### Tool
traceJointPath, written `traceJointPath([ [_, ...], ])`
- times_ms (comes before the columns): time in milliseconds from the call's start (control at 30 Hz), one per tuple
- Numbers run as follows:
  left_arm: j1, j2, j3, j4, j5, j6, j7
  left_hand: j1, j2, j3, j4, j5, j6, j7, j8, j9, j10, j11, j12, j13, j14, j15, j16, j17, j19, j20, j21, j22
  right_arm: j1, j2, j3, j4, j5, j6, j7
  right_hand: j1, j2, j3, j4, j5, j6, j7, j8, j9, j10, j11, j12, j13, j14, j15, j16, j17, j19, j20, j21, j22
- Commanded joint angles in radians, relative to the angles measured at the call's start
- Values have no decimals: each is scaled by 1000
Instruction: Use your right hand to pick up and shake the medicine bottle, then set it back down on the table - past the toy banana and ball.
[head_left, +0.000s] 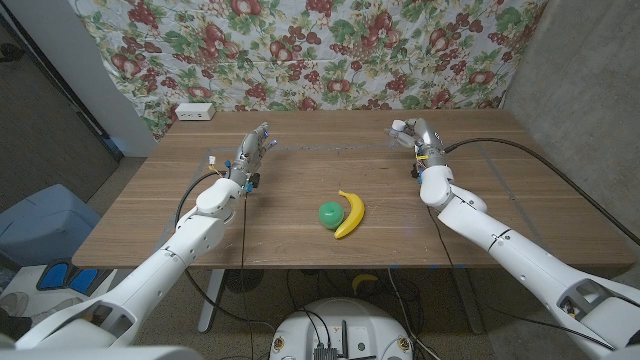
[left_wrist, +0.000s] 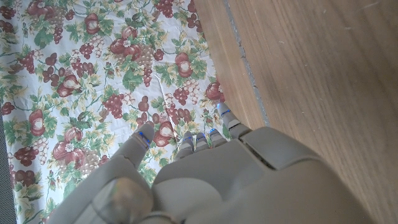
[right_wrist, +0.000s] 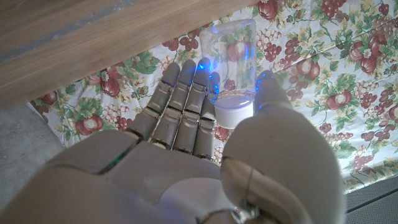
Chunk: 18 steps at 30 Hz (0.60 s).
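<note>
Both risks I see sit at my right hand (right_wrist: 205, 149), raised near the bench's (head_left: 300, 250) far edge: fingers pinch a clear, smooth plastic medicine bottle (right_wrist: 230, 68) near its white cap, so shaking could slip it free. Curved yellow toy banana (head_left: 350, 213) touches the round green ball (head_left: 329, 213). Left hand (head_left: 255, 150) holds nothing, fingers apart.

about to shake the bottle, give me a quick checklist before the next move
1. Medicine bottle between the right hand's fingers and thumb: ok.
2. Grip firm enough for shaking: cannot tell.
3. White cap seated on the bottle: ok.
4. Toy banana and green ball away from the right hand, mid table: ok.
5. Left hand apart from the right, holding nothing: ok.
6. Bottle lifted off the table: ok.
</note>
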Motion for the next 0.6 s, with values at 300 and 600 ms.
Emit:
traceJointPath([
  [300,17,5,-2,-28,4,7,17,14,69,-1,-2,5,4,-3,0,4,1,-1,-2,3,-2,-2,-3,3,7,2,-4,5,33,47,-74,91,-144,-71,-102,142,134,0,-1,4,102,-100,7,1,115,-112,-5,-2,10,-140,-3,2,2,-10,11,1],
  [600,22,8,-2,-36,5,12,20,14,69,-1,-1,5,4,-3,0,4,1,-2,-2,3,-1,-3,-3,3,8,1,-6,5,46,54,-90,116,-151,-95,-97,142,133,0,-2,5,103,-99,8,1,116,-109,-7,-2,12,-140,-5,3,1,-11,16,0],
])
